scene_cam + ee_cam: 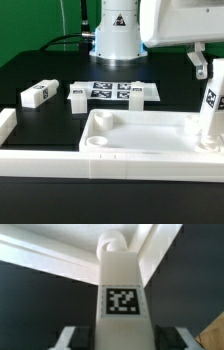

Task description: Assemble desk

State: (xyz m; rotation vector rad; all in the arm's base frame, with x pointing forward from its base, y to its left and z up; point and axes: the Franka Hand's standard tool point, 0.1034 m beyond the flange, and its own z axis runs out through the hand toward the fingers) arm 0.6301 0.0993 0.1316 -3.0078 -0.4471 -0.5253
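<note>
Gripper (122,339) clenched on an upright desk leg (210,115), at 3 o'clock in the ext. view.
The desk top (140,158) lay at 6 o'clock w/ the leg over its corner; a spare leg (35,95) lay at 9 o'clock. Risk, imo: off-axis entry could've jammed the leg on the rim or twisted it in my grip. Couldn't tell if seated.

Smooth white plastic leg (122,280), matt black table (50,125).
</note>
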